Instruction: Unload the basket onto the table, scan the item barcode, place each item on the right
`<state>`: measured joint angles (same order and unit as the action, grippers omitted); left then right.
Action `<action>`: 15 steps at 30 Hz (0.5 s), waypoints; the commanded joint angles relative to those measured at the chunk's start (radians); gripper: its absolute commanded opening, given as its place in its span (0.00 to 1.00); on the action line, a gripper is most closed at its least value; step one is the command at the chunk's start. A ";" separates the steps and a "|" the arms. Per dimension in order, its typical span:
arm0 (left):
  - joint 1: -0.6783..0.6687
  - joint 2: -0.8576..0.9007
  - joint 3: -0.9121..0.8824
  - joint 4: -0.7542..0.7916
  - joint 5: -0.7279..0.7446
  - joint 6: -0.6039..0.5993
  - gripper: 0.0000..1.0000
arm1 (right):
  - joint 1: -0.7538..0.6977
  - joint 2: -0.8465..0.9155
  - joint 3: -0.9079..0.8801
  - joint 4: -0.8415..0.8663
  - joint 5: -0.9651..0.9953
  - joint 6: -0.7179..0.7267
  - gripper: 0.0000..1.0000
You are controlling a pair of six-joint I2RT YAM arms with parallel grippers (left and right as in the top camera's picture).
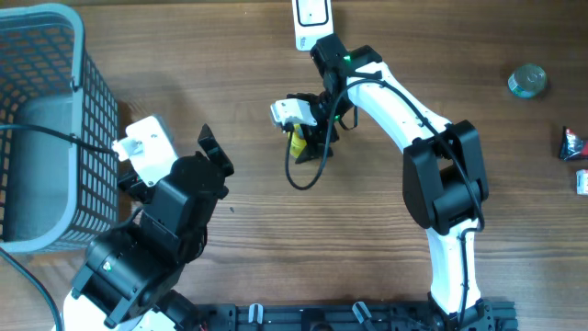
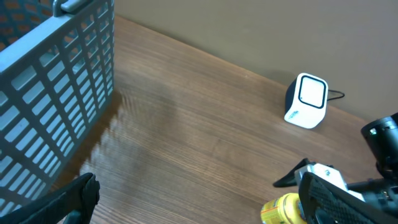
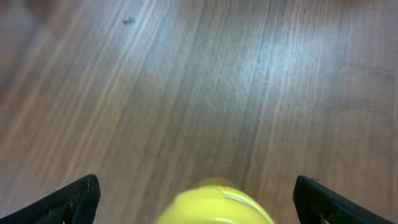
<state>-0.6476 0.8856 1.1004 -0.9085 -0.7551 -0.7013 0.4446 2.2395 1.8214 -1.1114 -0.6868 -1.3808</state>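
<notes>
A: Right arm [image 1: 395, 110] first. Where is it?
B: White shell, stretched out to mid-tabletop [image 1: 367, 267]. The right jaws are spread wide, released. The yellow item [image 3: 214, 202] sits between the 2 fingers [image 3: 74, 199], with wood showing on either side of it. Nothing is pinched.

A: And the item's spot?
B: Middle of the tabletop, on the robot's side of the white scanner [image 1: 312, 23]. It is near the scanner but apart from it. The scanner stands at the far edge, and the left wrist view shows a thin cable running off behind it.

A: Any barcode visible?
B: Cannot tell. Up close the item is blurred, and from overhead the arm covers most of it.

A: Left arm [image 1: 156, 230]?
B: Black, high at the near left, just beside the pale blue mesh basket [image 1: 46, 119]. The left jaws are also spread wide, with bare wood between them.

A: Anything else out there?
B: Far right there is 1 round teal-topped thing [image 1: 527, 81], and 2 small packets [image 1: 571, 142] at the edge, all well apart from the item.
</notes>
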 commanded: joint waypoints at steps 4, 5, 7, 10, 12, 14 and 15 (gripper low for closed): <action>0.005 -0.001 -0.001 -0.003 -0.025 0.018 1.00 | 0.007 0.002 0.017 -0.116 -0.203 0.076 1.00; 0.005 -0.001 -0.001 -0.003 -0.025 0.018 1.00 | 0.007 -0.003 0.018 -0.121 -0.214 0.083 1.00; 0.005 -0.001 -0.001 -0.003 -0.025 0.018 1.00 | 0.007 -0.025 0.019 -0.102 -0.235 0.135 1.00; 0.005 -0.001 -0.001 -0.003 -0.025 0.017 1.00 | 0.007 -0.057 0.019 -0.035 -0.231 0.204 1.00; 0.005 -0.001 -0.001 -0.002 -0.025 0.017 1.00 | 0.007 -0.068 0.019 0.026 -0.222 0.210 1.00; 0.005 -0.001 -0.001 -0.002 -0.024 0.017 1.00 | 0.007 -0.070 0.019 0.132 -0.195 0.249 1.00; 0.005 -0.001 -0.001 -0.003 -0.024 0.017 1.00 | 0.007 -0.070 0.019 0.205 -0.166 0.315 1.00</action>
<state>-0.6476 0.8856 1.1004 -0.9104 -0.7589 -0.6991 0.4446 2.2173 1.8217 -1.0180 -0.8627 -1.1969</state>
